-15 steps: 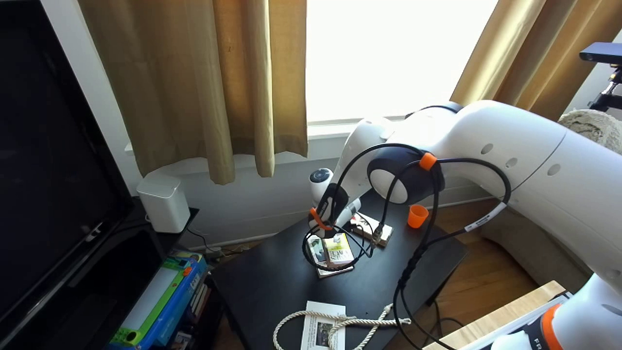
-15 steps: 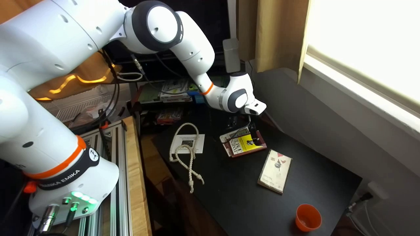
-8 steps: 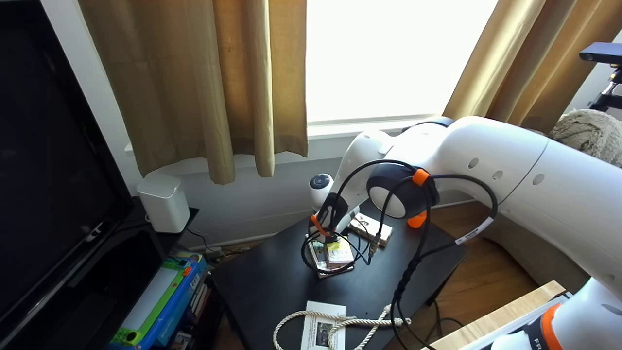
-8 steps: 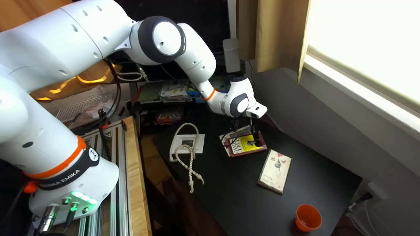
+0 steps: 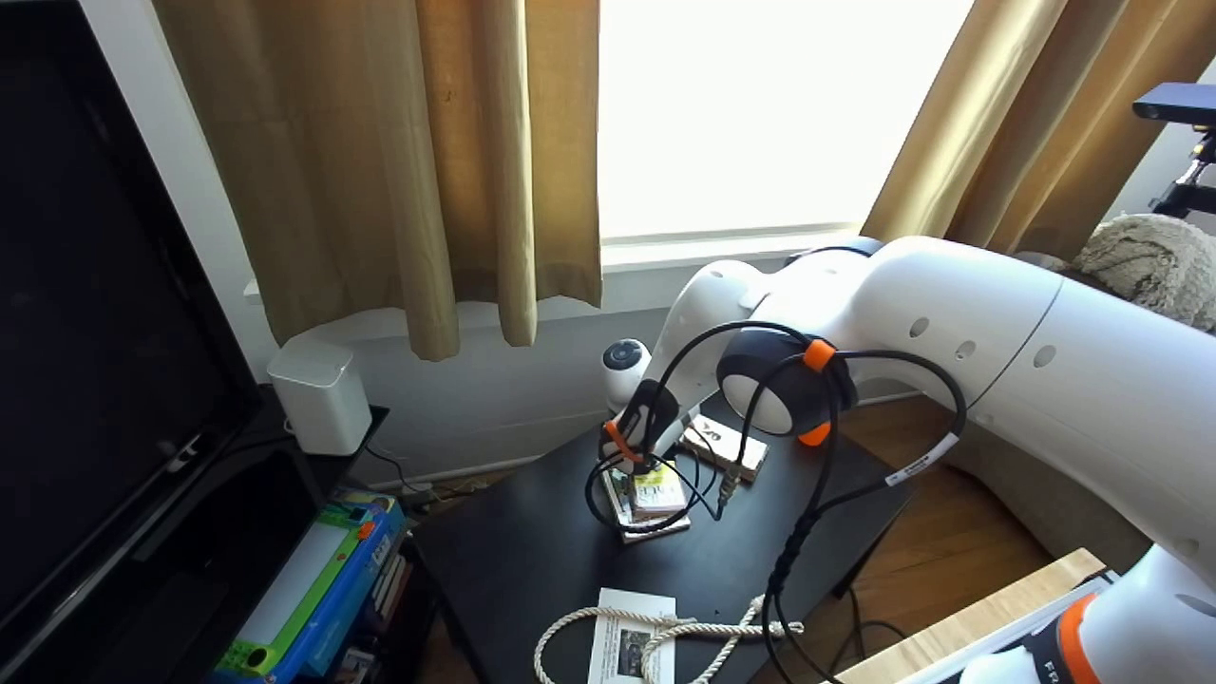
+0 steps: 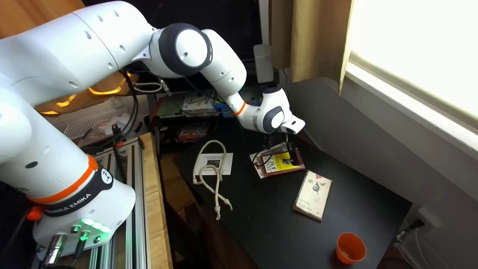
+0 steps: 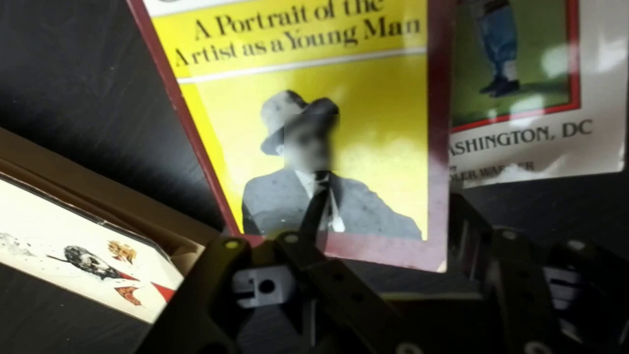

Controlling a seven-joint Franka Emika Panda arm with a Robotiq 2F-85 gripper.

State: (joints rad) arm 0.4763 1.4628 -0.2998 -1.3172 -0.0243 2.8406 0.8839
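Reads "A Portrait of the Artist as a Young Man" on yellow book (image 7: 354, 132), lying on desk (image 6: 269, 209), partly over white-bordered book (image 7: 535, 93) at right in wrist view. Makes out "ASHINGTON, DC" on that one, with start covered and author line blurred. Have yellow book below jaws, with near right corner in the gap between them in wrist view. See jaws spread apart; can't tell whether touching the cover. Lose far end of yellow book to frame edge in wrist view, part of it behind arm (image 5: 817, 299) in an exterior view. Note cream book (image 6: 313, 195) just beside, to near right, lettering too small; then orange cup (image 6: 351, 248) nearer and farther right. Note rope (image 6: 216, 191) at left, across white sheet (image 6: 214, 160) with illegible print. Can read "ANKA EMIKA" on robot base (image 6: 93, 201), well apart at left.
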